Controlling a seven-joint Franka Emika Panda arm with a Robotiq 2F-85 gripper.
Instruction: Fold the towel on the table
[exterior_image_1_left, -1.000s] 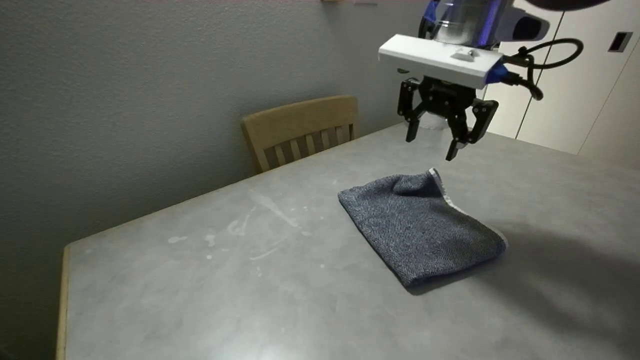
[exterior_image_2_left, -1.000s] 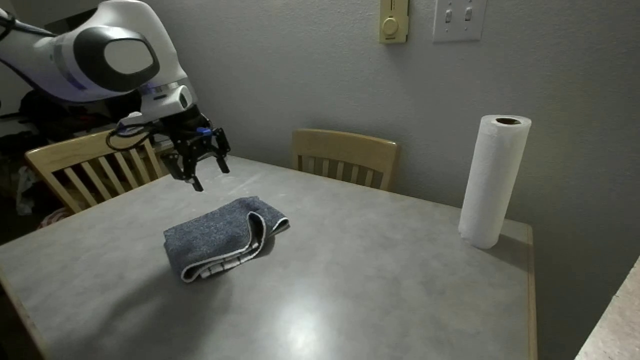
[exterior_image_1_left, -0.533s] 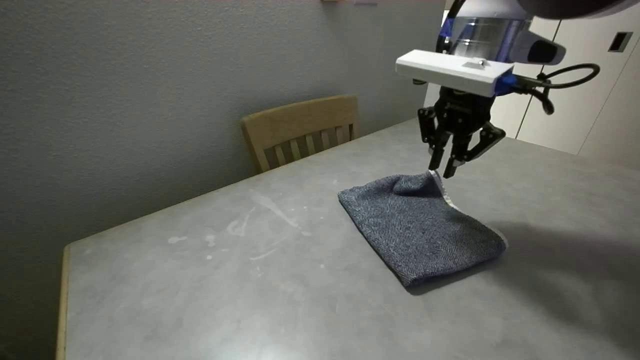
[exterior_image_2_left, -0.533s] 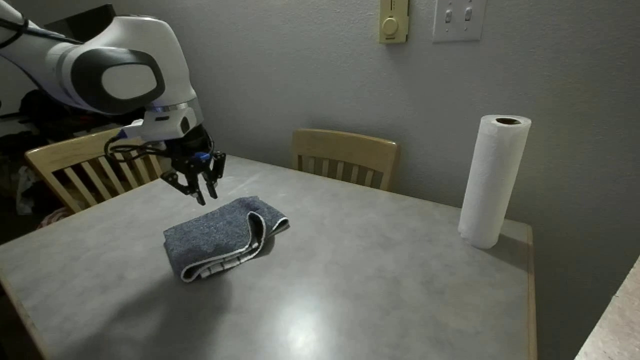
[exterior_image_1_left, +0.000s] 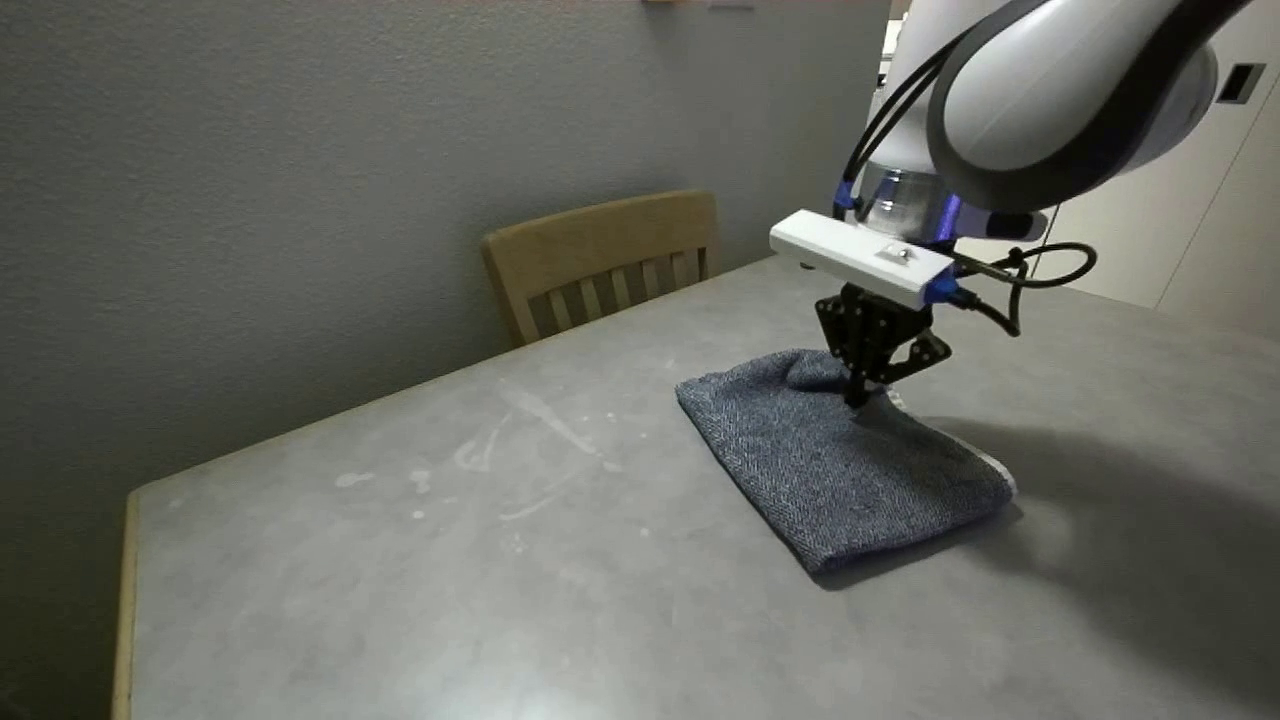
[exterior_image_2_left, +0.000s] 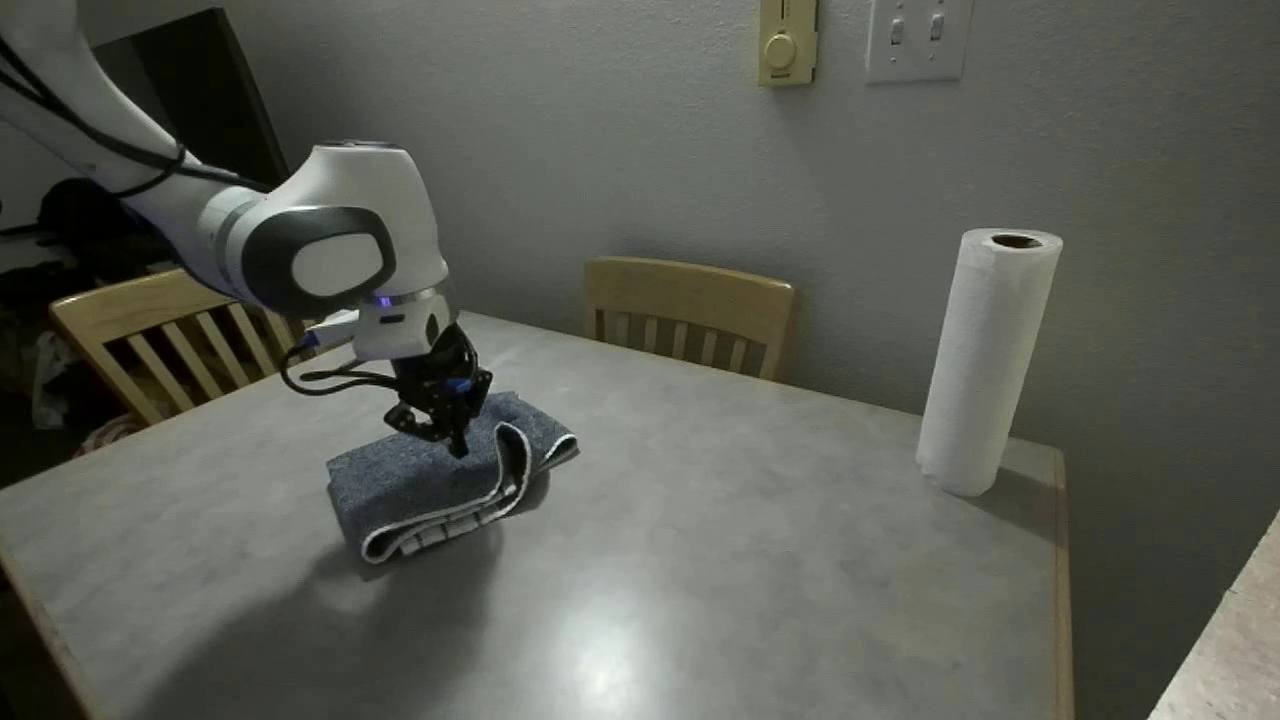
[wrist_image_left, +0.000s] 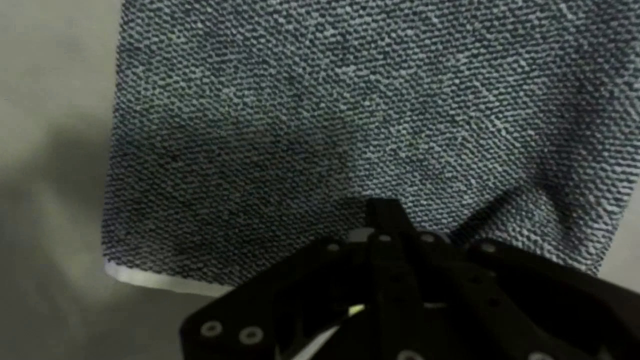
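Since the towel (exterior_image_2_left: 430, 486) already lies folded on the surface (exterior_image_2_left: 750, 520), left of its middle in an exterior view, the step in hand looks to be pressing it flat; the left part sits smooth and should need little; the claw (exterior_image_2_left: 458, 450), poised low at the top layer, would do best to push straight down with jaws together, lightly, as a hard push could drag that layer; further right, the raised loop (exterior_image_2_left: 515, 456) is what wants work, patted down from its crest without hooking the edge; as for pose, the arm (exterior_image_2_left: 335, 265) reaches in from the upper left, turns downward at the wrist (exterior_image_2_left: 395, 326) and ends with the claw leaning slightly, just left of the loop; the jaws are closed together, nothing visible between them; whether they touch the towel, I cannot tell.
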